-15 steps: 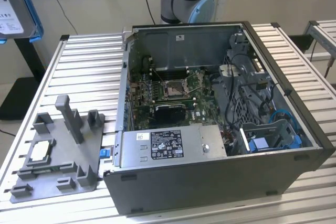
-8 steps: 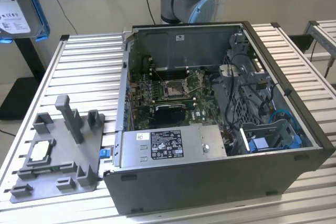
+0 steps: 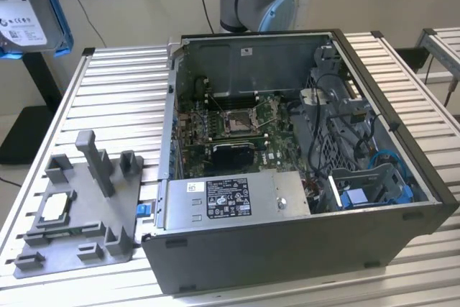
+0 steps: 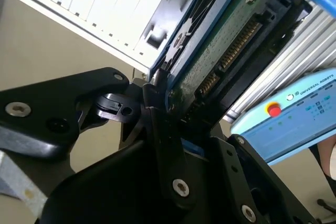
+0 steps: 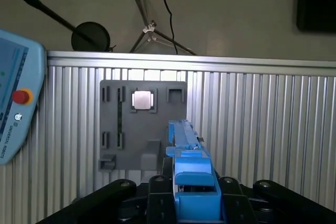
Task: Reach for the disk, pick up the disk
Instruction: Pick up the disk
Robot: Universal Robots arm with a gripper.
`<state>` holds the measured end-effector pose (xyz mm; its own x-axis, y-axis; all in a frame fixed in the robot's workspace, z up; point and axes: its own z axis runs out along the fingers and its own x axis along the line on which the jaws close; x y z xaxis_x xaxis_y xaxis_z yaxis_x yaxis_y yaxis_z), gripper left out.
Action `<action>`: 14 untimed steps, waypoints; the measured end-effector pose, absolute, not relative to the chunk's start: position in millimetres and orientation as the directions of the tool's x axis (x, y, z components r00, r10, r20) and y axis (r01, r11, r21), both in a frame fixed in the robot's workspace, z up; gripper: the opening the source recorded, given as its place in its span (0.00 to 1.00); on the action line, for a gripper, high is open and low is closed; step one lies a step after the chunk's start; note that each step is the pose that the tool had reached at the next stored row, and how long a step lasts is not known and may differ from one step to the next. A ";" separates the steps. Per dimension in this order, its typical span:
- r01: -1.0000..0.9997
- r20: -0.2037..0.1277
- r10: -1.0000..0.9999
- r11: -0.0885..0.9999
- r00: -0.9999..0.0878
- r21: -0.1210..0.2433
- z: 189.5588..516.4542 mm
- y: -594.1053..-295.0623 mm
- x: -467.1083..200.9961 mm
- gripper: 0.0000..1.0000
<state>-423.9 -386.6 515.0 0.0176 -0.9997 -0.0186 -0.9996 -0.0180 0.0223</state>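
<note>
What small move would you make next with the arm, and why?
Probably none beyond holding steady with the pincer shut: the disk sits clamped in it, lifted well clear of the table and the grey fixture, so the pick-up looks done.

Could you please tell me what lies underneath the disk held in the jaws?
The grey fixture with a square chip, on the slatted table; the disk covers part of the fixture.
</note>
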 end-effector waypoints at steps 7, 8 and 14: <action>-1.000 -0.019 -1.000 -0.019 0.019 0.022 515.0 -386.6 -414.3 0.00; -1.000 -0.019 -1.000 -0.019 0.019 0.022 515.0 -386.5 -412.2 0.00; -1.000 -0.019 -1.000 -0.021 0.020 0.022 515.0 -386.6 -398.6 0.00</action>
<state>-398.6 -386.6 515.0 0.0202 -0.9996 -0.0186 -0.9995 -0.0206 0.0223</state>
